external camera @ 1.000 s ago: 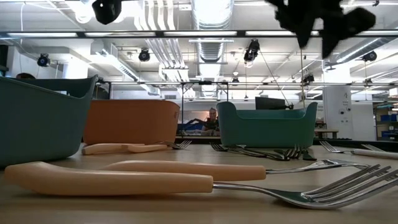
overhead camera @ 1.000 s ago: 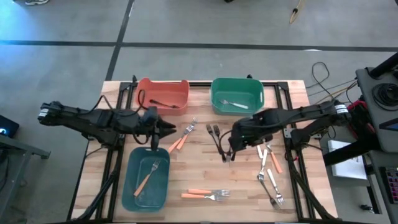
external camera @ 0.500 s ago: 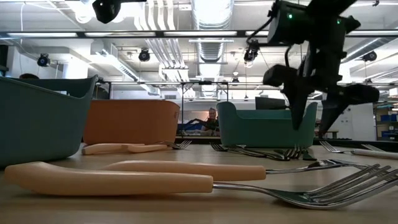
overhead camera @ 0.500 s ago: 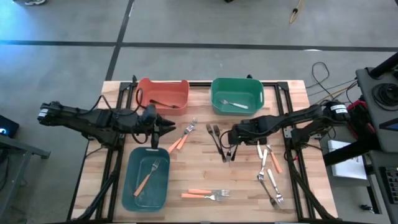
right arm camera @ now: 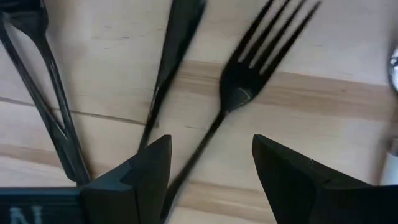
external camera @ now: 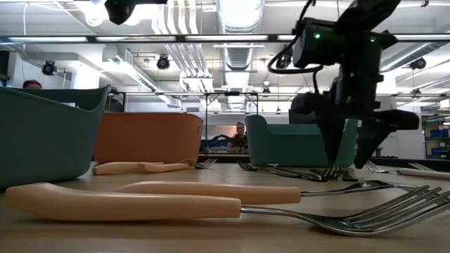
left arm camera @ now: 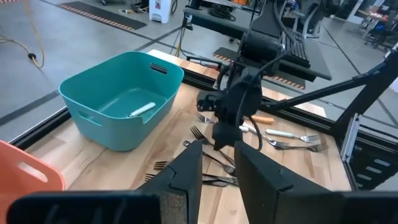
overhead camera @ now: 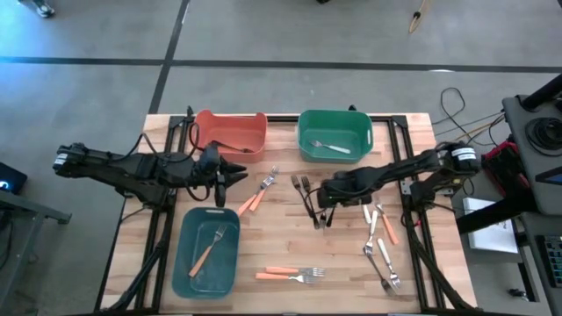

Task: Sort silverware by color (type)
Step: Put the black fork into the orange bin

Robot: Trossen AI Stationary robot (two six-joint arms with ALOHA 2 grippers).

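**Operator:** Report the layout from the worktop's (overhead camera: 413, 132) left edge across.

**Technician:** The left hand (overhead camera: 235, 173) hovers near the left edge, between the red bin (overhead camera: 230, 132) at the far edge and the teal bin (overhead camera: 207, 251) at the near-left corner. Its fingers stand slightly apart and grasp nothing. The teal bin holds one orange-handled fork (overhead camera: 209, 247). Two more orange-handled forks (overhead camera: 256, 194) lie just beside that hand, on bare wood.

**Operator:** And the centre?

**Technician:** Another orange-handled pair (overhead camera: 290, 274) lies by the near edge. The black forks (overhead camera: 306, 197) lie mid-worktop, below the green bin (overhead camera: 334, 134), which holds one white-handled utensil (overhead camera: 328, 147). The right hand (overhead camera: 323, 204) is low over the black forks, fingers half open, one black fork (right arm camera: 249, 81) lying between them, not gripped.

**Operator:** Right side?

**Technician:** A cluster of white-handled and orange-handled pieces (overhead camera: 379, 241) lies toward the right edge. Open wood remains between the teal bin and that cluster.
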